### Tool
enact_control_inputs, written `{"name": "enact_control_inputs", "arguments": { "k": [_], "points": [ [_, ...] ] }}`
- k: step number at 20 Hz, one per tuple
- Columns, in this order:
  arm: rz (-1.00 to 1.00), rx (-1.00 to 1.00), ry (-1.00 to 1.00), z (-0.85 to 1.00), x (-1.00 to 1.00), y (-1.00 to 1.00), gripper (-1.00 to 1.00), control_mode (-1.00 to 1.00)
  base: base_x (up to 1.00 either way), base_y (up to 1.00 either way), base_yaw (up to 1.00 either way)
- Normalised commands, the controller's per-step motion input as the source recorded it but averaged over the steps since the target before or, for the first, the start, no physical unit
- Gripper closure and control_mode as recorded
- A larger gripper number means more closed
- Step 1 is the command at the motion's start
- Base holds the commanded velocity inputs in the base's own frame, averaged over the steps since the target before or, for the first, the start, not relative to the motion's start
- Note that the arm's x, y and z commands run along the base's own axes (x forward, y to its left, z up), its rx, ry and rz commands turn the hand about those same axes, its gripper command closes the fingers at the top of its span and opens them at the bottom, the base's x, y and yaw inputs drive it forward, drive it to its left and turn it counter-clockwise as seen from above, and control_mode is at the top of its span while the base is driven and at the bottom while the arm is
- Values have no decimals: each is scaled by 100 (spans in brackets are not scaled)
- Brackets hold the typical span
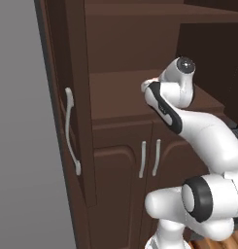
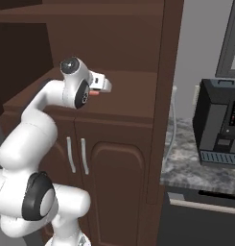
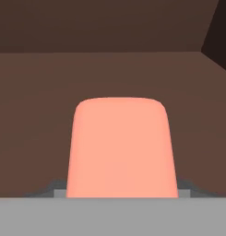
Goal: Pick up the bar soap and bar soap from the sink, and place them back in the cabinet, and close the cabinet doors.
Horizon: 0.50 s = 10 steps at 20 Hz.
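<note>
Salmon-orange bar soap (image 3: pixel 120 147) is gripped in the closed jaws of the gripper (image 2: pixel 96 91), which is held over the front part of the cabinet (image 1: pixel 120 53) shelf, just above its surface. One tall cabinet door (image 1: pixel 67 97) is seen standing open at the shelf's left edge.

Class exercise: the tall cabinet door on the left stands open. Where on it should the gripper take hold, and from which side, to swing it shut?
Grip the long vertical silver handle near its middle, where it bows clear of the open cabinet door, coming from the handle side. The gripper must probably first release the bar soap on the cabinet shelf.
</note>
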Motion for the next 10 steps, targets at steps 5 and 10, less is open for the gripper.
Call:
{"name": "enact_control_inputs", "arguments": {
  "k": [5, 10],
  "points": [
    [1, 0, 3, 0, 31, 1, 100, -100, 0, 0, 0],
    [3, 0, 7, -4, 14, 1, 100, -100, 0, 0, 0]
  ]
}}
